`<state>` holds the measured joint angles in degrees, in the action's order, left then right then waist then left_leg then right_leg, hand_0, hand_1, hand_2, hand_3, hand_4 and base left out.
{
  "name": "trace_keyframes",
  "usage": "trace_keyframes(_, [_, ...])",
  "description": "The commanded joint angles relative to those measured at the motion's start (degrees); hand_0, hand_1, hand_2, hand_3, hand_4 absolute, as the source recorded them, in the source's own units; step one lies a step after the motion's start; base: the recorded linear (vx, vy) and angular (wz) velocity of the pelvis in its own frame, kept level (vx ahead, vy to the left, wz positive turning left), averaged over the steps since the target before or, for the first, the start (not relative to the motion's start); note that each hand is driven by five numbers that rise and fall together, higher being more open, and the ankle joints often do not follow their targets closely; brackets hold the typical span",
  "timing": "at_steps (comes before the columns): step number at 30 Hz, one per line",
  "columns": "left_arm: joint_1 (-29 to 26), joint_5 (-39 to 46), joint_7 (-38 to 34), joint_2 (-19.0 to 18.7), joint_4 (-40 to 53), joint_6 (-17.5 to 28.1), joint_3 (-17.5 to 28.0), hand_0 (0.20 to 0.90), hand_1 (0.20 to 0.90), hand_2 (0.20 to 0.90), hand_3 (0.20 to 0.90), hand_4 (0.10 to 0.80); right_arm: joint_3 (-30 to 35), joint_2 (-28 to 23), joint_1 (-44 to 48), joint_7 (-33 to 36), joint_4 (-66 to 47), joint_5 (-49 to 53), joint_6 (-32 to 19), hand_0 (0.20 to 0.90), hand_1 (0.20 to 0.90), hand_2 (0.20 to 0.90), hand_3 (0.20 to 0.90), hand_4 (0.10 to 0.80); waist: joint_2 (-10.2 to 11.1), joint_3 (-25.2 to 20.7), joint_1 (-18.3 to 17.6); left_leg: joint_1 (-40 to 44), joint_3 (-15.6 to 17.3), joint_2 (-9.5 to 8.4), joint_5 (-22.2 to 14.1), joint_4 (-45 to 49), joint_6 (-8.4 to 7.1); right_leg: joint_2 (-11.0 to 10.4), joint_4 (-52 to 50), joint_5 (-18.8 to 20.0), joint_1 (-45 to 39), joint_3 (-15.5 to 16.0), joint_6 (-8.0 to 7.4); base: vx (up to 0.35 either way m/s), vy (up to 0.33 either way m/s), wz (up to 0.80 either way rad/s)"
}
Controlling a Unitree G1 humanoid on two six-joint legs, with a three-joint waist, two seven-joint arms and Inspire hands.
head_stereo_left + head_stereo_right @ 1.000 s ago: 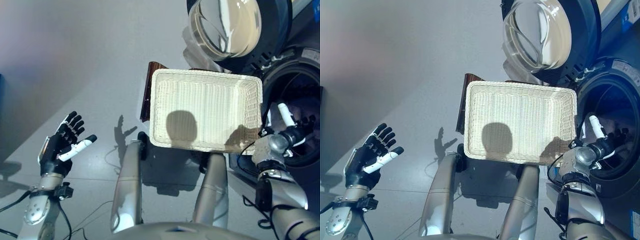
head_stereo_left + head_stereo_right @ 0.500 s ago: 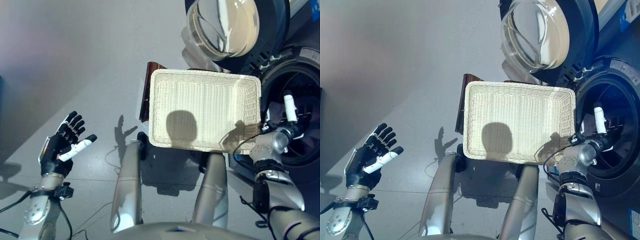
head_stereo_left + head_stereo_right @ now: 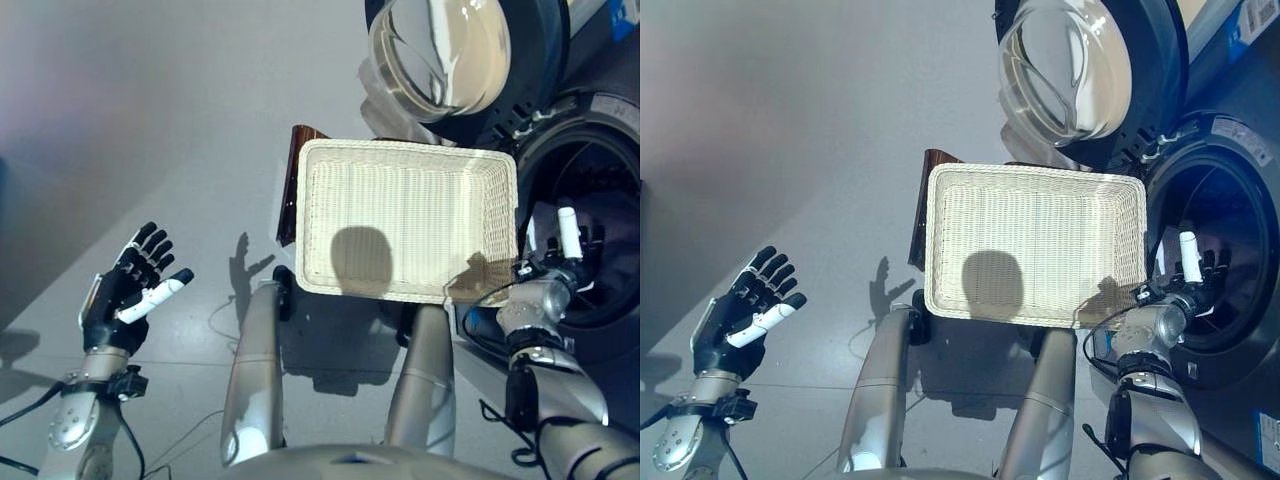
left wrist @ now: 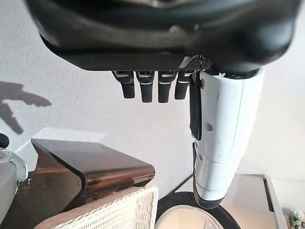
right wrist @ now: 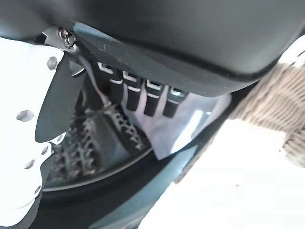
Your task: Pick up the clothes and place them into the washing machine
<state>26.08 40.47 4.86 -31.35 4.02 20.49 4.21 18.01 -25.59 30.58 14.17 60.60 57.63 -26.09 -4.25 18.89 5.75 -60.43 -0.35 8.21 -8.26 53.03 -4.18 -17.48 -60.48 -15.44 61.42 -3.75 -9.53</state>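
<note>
Grey floor surrounds an empty wicker basket; pale clothes already lie in the washing machine drum, just beyond the straight-fingered right hand at 3 o'clock, while the open-fingered left hand idles at 8 o'clock.

Grey floor; dark brown stand on it, bearing white wicker basket; washing machine just beside the basket, door open.

Left hand open (holding nothing), left of a brown stand and wicker basket.
</note>
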Motion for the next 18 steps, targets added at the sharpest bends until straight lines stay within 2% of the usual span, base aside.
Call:
trace_keyframes(1, [0.5,2.3,0.9,-0.6,1.6,4.3,4.8,0.9,0.9,0.9,0.9,0.8,-0.6,-2.0,-1.4,-3.6,1.4,1.4,-1.3,0.9,0.9,0.9,0.9,0.8,0.3,-3.0,0.8,-1.2,0.5,0.62,1.7,-6.2,-0.47,-0.9,4.1,4.2,3.6,-0.5,0.59,0.0,0.0,0.0])
trace_keyframes(8, [0.9,2.3,1.1,-1.3,1.8,4.1,4.7,0.9,0.9,0.9,0.9,0.8,0.3,-6.1,0.5,0.8,8.1,-3.4,1.4,0.9,0.9,0.9,0.9,0.8,-0.4,-2.6,1.4,-1.8,0.4,0.56,1.8,-6.1,-0.56,-1.0,3.6,3.9,4.2,-0.5,0.64,0.0,0.0,0.0])
trace_keyframes(10, [1.2,1.3,0.6,-2.0,1.9,4.2,4.6,0.9,0.9,0.9,0.9,0.8,0.5,-8.8,2.2,5.2,12.6,-7.6,3.3,0.9,0.9,0.9,0.9,0.8,-0.6,-2.7,1.8,-2.0,0.3,0.47,1.8,-6.0,-0.58,-1.0,3.4,4.0,4.5,-0.5,0.67,0.0,0.0,0.0])
trace_keyframes(18, [1.8,1.0,-0.4,-3.1,3.1,4.4,4.7,0.9,0.9,0.9,0.9,0.8,-4.0,-12.1,5.0,8.7,12.8,-15.8,5.2,0.9,0.9,0.9,0.9,0.8,-0.5,-2.9,2.1,-2.3,0.4,0.52,2.3,-6.7,-0.5,-0.7,3.9,4.7,4.8,-0.3,0.48,0.001,0.003,0.02])
